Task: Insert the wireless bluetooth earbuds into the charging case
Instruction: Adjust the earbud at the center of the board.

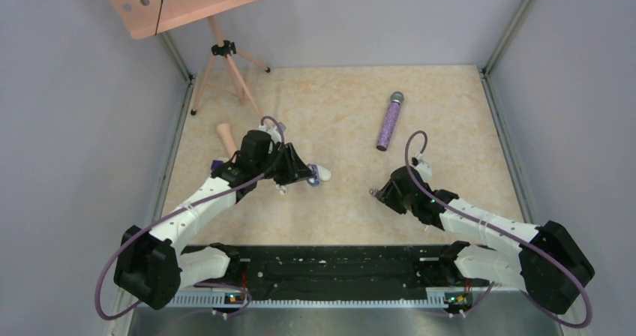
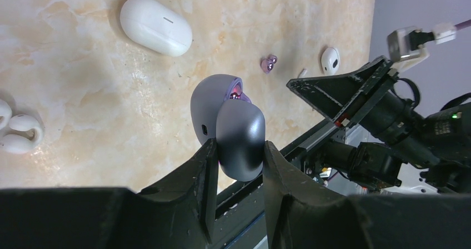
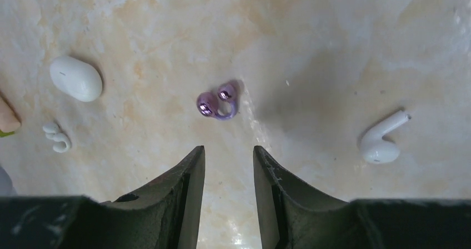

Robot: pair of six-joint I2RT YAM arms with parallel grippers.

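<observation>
While apart, purple earbud [image 3: 218, 103] just beyond right tool [image 3: 228, 150].

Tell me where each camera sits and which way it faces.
Top external: above and behind the bases, facing down at the table; both arms show.
Left wrist: looks along the left gripper clamping the open grey case; the right arm shows beyond.
Right wrist: faces down past the open right gripper at a loose purple earbud.
Wrist views share that earbud, the white case and a white earbud.
</observation>
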